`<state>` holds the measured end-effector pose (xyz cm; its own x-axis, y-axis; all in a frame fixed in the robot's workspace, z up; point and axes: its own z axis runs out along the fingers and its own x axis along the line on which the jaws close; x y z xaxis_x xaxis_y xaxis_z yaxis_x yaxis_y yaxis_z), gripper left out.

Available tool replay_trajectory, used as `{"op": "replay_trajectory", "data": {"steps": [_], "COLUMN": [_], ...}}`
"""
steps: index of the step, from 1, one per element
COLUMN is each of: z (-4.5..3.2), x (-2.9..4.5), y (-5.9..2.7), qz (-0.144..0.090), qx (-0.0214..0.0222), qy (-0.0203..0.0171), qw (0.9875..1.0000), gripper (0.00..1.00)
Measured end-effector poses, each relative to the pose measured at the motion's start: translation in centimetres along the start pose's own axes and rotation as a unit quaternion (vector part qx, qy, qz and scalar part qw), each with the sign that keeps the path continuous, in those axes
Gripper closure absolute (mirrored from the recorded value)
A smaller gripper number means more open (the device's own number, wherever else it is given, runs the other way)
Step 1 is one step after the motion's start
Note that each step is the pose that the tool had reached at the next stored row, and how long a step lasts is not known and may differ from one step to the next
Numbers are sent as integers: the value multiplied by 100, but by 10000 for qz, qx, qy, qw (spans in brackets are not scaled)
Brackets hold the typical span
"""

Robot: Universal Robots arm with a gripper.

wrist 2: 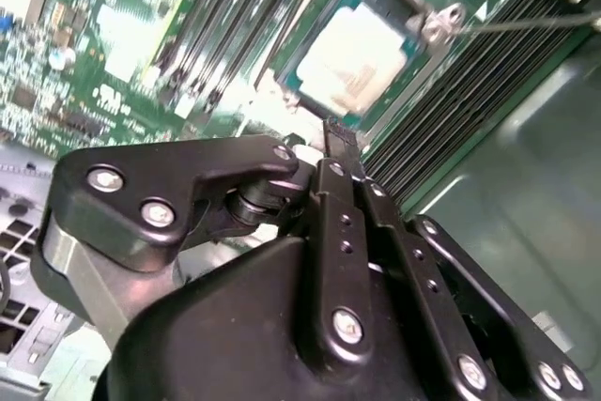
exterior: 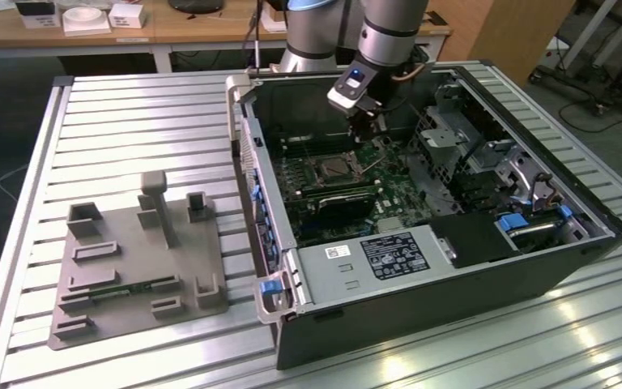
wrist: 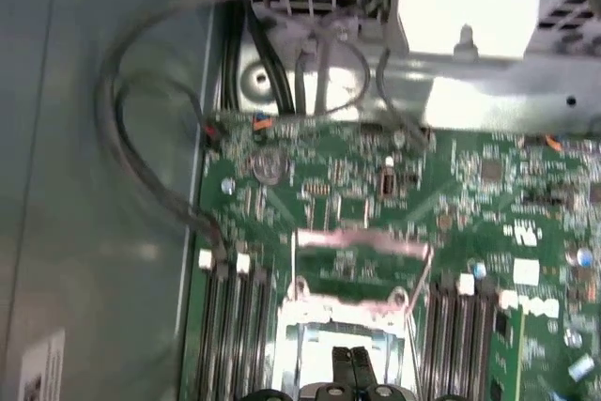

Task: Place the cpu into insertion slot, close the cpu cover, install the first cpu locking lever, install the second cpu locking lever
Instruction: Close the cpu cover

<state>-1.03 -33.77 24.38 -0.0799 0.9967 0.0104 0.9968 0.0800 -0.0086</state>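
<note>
With the cpu (wrist 2: 357, 58) seated and the cover (wrist 2: 437, 25) seemingly down around it, a lever (wrist 2: 526, 21) juts unlatched while the closed, empty fingers (wrist 2: 341, 141) hover just beside.

- I can read no text, number or sign for certain.
- Exterior view: a black label (exterior: 395, 254) with pale print lies on the silvery box (exterior: 338, 285) at the computer case's (exterior: 242, 121) near edge. Its lines are too small to read.
- A small white sticker (exterior: 338, 251) sits beside it, also illegible.
- First wrist view: the marks on a white sticker (wrist: 33, 370) on the case wall are blurred.
</note>
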Motion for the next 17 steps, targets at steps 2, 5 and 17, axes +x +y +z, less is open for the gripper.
{"op": "replay_trajectory", "data": {"steps": [2,5,17], "z": [0,-4,-51], "x": [1,1,24], "y": [51,79,199], "qz": [0,0,1], "qx": [0,0,3], "qy": [0,-1,-38], "qw": [10000,10000,10000], "gripper": [89,89,89]}}
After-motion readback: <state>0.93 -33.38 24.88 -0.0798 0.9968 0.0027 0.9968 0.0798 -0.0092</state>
